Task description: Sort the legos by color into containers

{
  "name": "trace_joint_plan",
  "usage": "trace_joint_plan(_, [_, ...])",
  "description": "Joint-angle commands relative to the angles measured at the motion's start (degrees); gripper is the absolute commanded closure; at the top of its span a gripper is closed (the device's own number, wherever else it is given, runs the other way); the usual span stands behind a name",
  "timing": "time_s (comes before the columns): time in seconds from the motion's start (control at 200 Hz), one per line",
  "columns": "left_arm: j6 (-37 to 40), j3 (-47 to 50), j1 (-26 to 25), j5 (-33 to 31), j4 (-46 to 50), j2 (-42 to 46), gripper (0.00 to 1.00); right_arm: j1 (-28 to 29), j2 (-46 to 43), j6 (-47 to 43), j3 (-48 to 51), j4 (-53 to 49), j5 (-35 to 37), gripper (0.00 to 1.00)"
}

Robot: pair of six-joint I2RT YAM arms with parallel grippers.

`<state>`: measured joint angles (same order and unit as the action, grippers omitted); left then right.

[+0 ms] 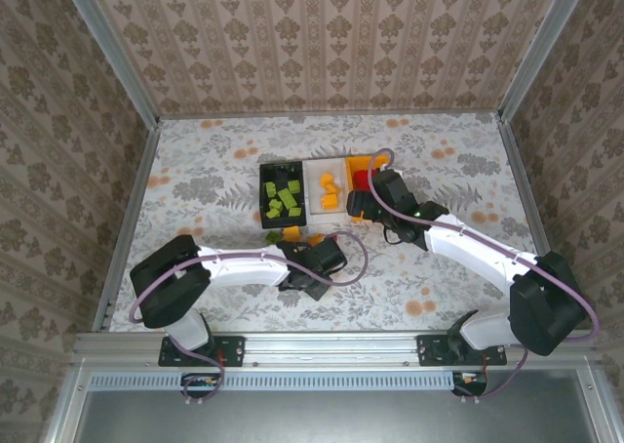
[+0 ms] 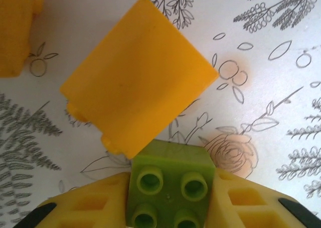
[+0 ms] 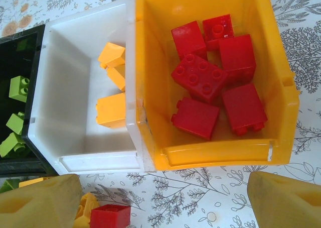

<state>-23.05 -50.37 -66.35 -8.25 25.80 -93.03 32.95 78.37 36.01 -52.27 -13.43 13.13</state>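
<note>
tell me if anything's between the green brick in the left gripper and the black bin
Only low things: an orange-yellow lego lies just ahead of the green lego held by the left gripper, toward the black bin. Lifted, it likely clears. The right gripper hangs near the orange bin.

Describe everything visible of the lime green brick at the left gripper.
The lime green brick is small, glossy plastic, with four studs in a two-by-two grid facing the wrist camera. It sits between the yellow fingers of the left gripper, which touch both its sides. Beyond its far edge lies an orange-yellow brick on the table; whether they touch is unclear.
</note>
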Motion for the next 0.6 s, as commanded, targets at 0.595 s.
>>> trace_joint_plan(0.595, [-3.37, -6.90, 27.52, -3.63, -5.86, 11.42, 0.73, -0.52, 0.29, 0.29, 0.77, -0.58, 0.76, 0.13])
